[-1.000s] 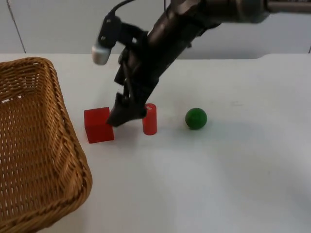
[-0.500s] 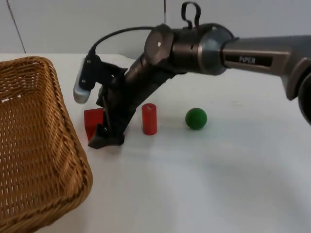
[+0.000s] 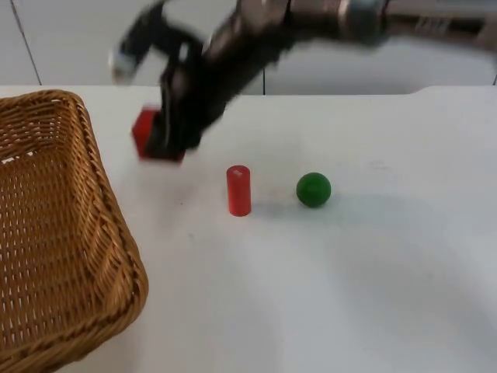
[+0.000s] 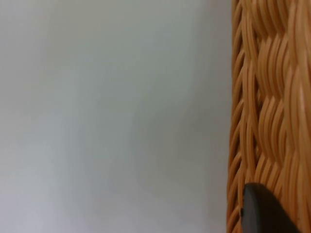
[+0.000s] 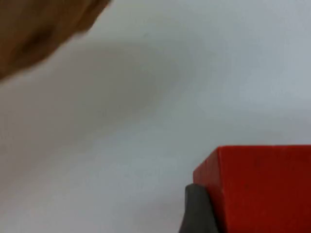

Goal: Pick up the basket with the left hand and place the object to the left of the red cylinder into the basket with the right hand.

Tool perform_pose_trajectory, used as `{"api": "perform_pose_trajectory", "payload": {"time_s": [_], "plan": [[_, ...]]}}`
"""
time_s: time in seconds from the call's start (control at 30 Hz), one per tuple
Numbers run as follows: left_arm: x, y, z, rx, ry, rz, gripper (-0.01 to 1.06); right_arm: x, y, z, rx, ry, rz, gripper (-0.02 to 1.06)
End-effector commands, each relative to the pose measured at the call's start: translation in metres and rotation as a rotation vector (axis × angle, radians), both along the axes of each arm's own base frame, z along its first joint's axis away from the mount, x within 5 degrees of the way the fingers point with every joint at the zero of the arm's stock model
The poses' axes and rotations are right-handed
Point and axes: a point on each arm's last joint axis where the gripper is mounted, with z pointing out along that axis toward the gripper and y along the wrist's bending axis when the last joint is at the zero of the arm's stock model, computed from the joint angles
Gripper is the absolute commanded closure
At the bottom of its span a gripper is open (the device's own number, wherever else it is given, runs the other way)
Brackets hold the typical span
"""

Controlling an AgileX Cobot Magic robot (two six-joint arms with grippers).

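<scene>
My right gripper (image 3: 165, 144) is shut on a red cube (image 3: 146, 134) and holds it in the air, above the table and to the left of the upright red cylinder (image 3: 238, 189). In the right wrist view the red cube (image 5: 262, 187) sits against a grey fingertip (image 5: 197, 211). The woven wicker basket (image 3: 54, 233) stands large at the left, just left of the held cube. My left gripper (image 4: 269, 213) is by the basket, with one black fingertip in front of the weave.
A green ball (image 3: 314, 189) rests on the white table (image 3: 349, 295) to the right of the cylinder. A blurred brown edge of the basket (image 5: 39, 29) lies ahead of the cube in the right wrist view. The grey partition wall (image 3: 78, 47) closes the back.
My right gripper came down around the red cube, shut on it and has lifted it up and back off the table. The basket, cylinder and ball have stayed put.
</scene>
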Motion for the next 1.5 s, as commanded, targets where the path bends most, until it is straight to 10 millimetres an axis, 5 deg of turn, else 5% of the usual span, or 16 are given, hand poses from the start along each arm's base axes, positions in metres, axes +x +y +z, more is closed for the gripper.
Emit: {"api": "perform_pose_trajectory", "payload": {"time_s": [0.0,0.2,0.4,0.67,1.0,1.23,1.47], "plan": [[-0.001,-0.001,0.002,-0.018,-0.01,0.007,1.05,0.0,-0.016,0.043,0.01,-0.005,-0.081,1.04],[-0.002,-0.003,0.002,-0.032,-0.004,-0.023,1.05,-0.018,-0.057,0.146,0.073,-0.049,-0.317,1.05],[-0.002,-0.004,0.002,-0.034,-0.003,-0.034,1.05,-0.037,-0.066,0.182,0.148,-0.006,-0.39,1.05],[-0.002,-0.005,0.002,-0.036,-0.004,-0.042,1.05,-0.063,-0.034,0.168,0.119,0.06,-0.331,1.05],[-0.002,-0.004,0.002,-0.031,-0.008,-0.036,1.05,-0.132,0.043,0.111,0.126,0.152,-0.13,1.05],[-0.002,-0.004,0.002,-0.032,-0.009,-0.037,1.05,-0.151,0.063,0.091,0.123,0.173,-0.074,1.05],[-0.002,-0.004,0.002,-0.036,-0.01,-0.039,1.05,-0.147,0.075,0.054,0.101,0.242,-0.066,1.01]]}}
